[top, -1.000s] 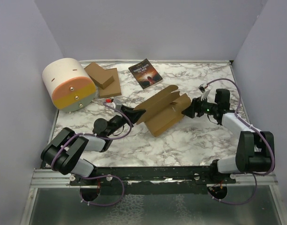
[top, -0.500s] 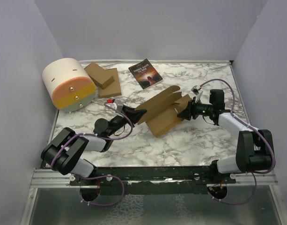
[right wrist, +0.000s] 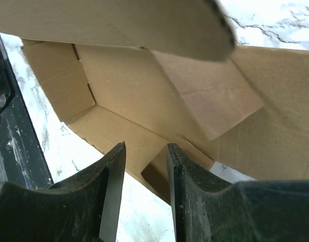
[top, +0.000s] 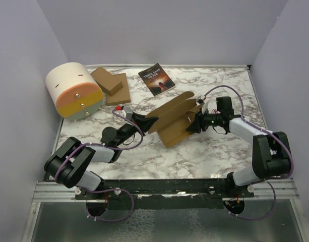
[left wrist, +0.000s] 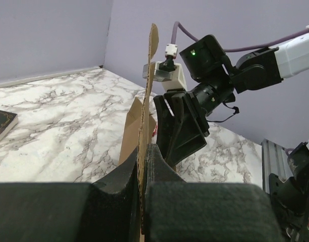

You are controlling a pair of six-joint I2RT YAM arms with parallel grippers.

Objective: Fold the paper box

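The paper box is a brown die-cut cardboard sheet, partly raised in the middle of the table with its flaps spread. My left gripper is shut on the box's left edge; in the left wrist view the cardboard stands edge-on between the fingers. My right gripper is partly open at the box's right side, its tips against the cardboard. In the right wrist view the box's inner panels and flaps fill the frame, and a panel's edge lies between the fingers.
A dark-covered book lies at the back centre. A stack of flat brown cardboard pieces sits at the back left beside a cream and orange rounded container. Purple walls enclose the marble table.
My right gripper has moved left to the box's right side, and the box has stayed almost in place. My left gripper has held its grip.
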